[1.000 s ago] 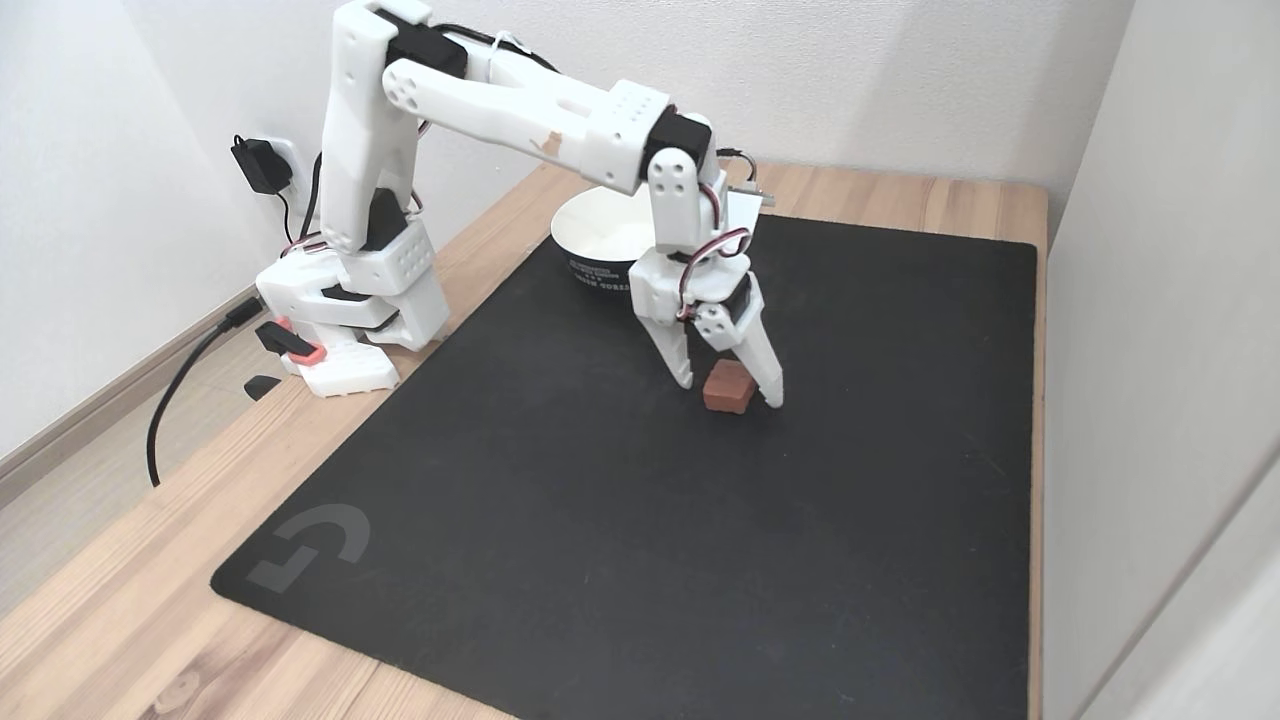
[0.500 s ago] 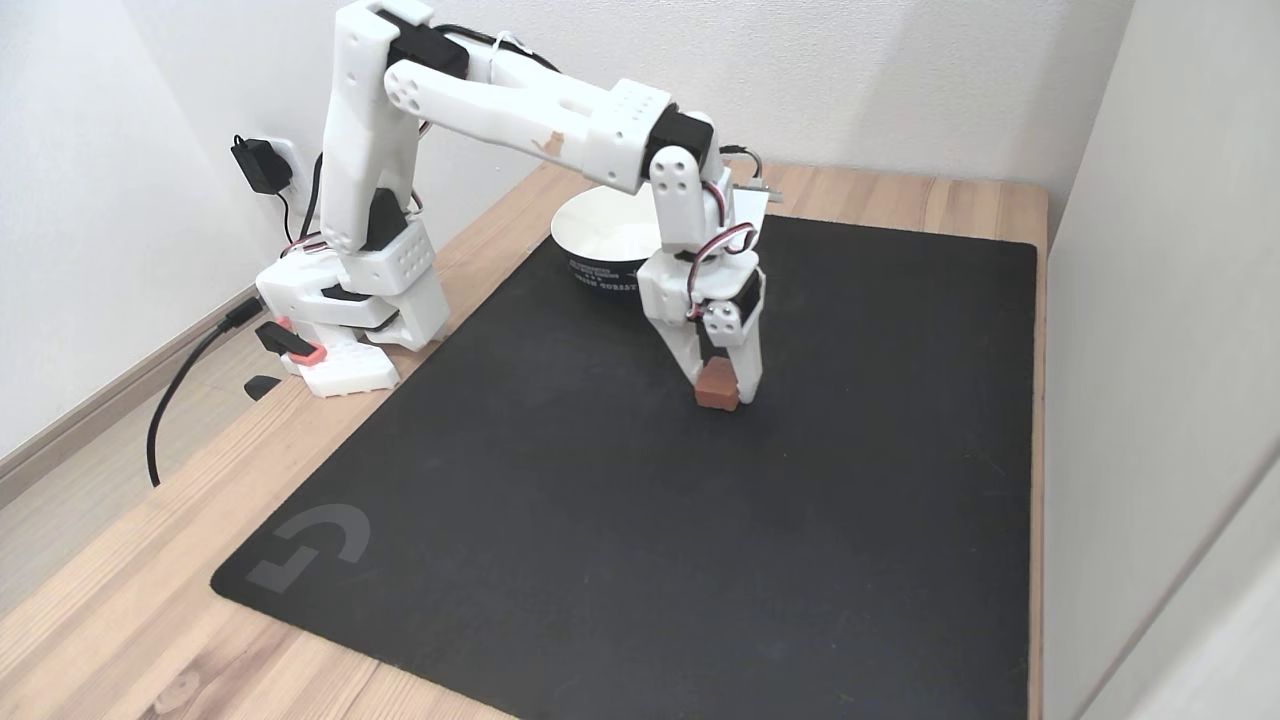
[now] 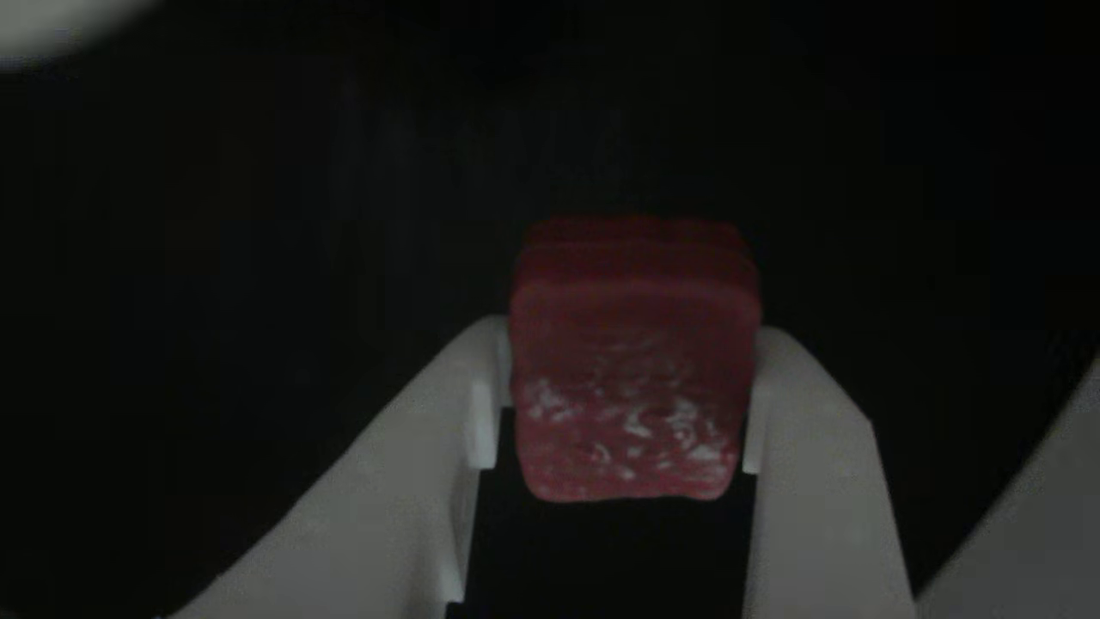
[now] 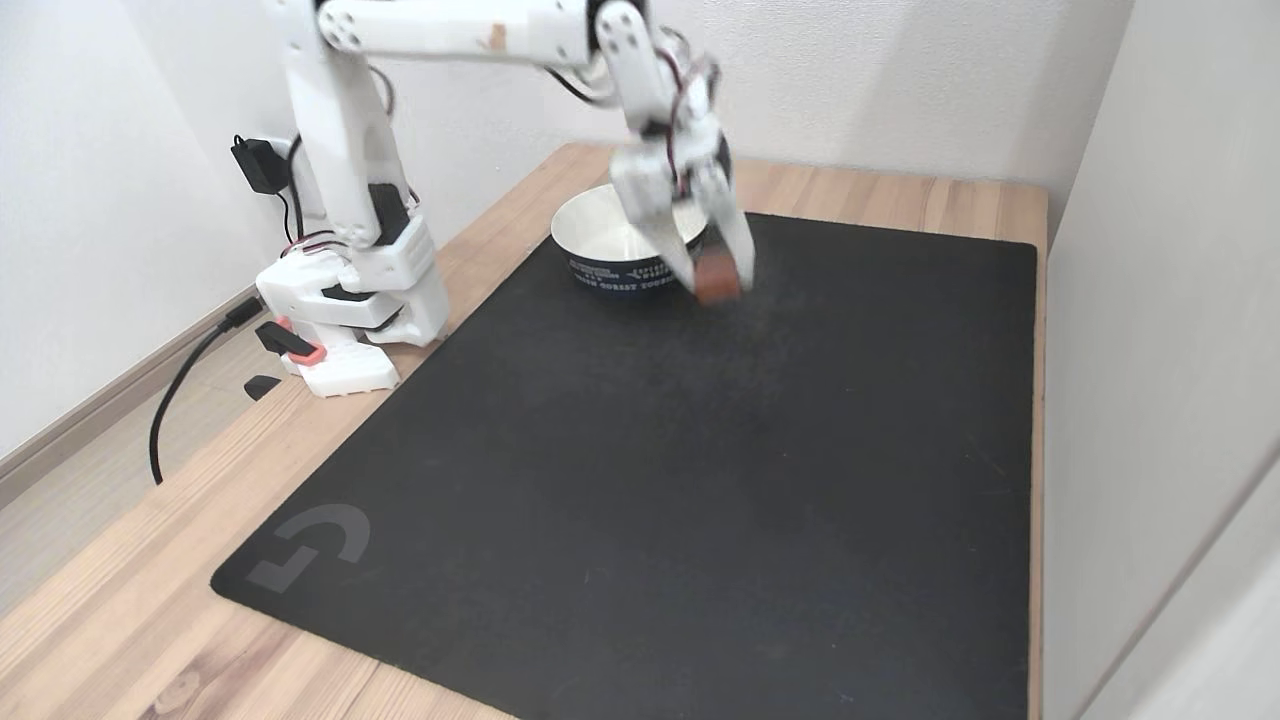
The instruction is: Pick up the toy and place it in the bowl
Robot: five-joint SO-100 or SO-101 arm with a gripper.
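The end effector (image 4: 716,282) clamps the dark-red toy (image 4: 714,279) above the black mat (image 4: 640,480), at the bowl's (image 4: 600,245) 4 o'clock rim

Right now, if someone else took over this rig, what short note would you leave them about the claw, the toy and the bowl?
Claw: shut on the toy, raised above the black mat; in the other view both fingers press the red block's sides.
Bowl: at the mat's far edge, just left of the claw in the fixed view; nothing visible inside.
Done: toy gripped and off the mat.
Left: carry it over the bowl, open the claw, pull back.
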